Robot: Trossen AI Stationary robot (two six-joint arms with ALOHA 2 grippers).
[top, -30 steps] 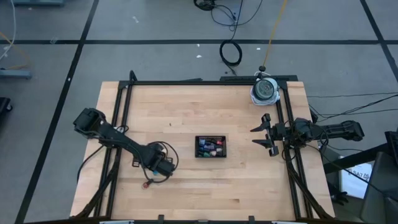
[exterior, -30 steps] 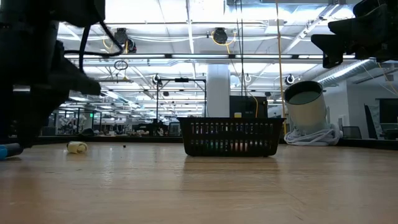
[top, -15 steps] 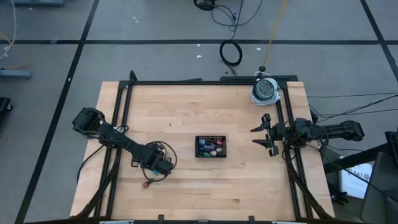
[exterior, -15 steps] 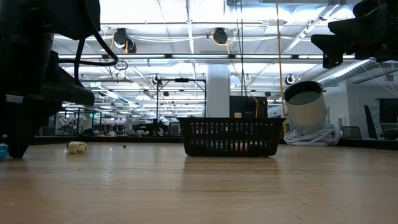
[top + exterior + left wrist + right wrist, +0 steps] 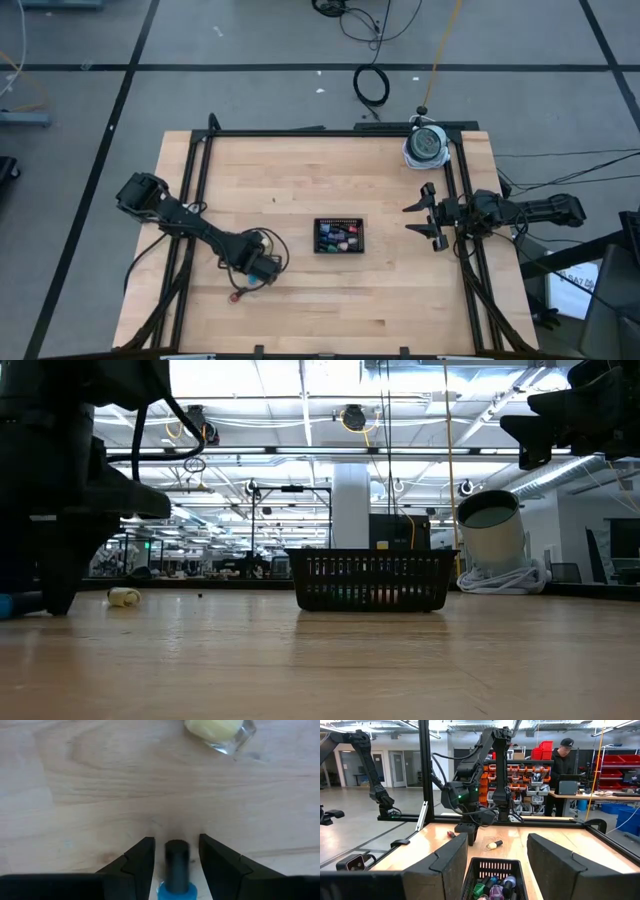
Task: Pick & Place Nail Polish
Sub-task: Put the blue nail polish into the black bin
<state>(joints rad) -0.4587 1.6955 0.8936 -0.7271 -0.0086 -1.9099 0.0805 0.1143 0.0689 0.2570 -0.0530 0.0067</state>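
Wooden table [image 5: 330, 300] with a black frame along its edges, wide bare wood on most sides of the left tool. Black mesh tray [image 5: 338, 236] sits near table centre, off to the right of the left tool and well apart from it, holding most of the nail polish bottles [image 5: 492, 887] in a jumble. Left tool [image 5: 175, 857] is low at the table's left-front area, fingers spread just wider than the blue bottle [image 5: 176, 887] lying between them, dark cap [image 5: 176, 860] pointing forward, small gaps either side, not pinched. Yellow bottle [image 5: 219, 731] lies on its side ahead of that tool, apart from it. A red bottle [image 5: 235, 295] lies just beside it toward the front edge. Right tool [image 5: 420, 217] waits over the right edge, fingers spread, empty.
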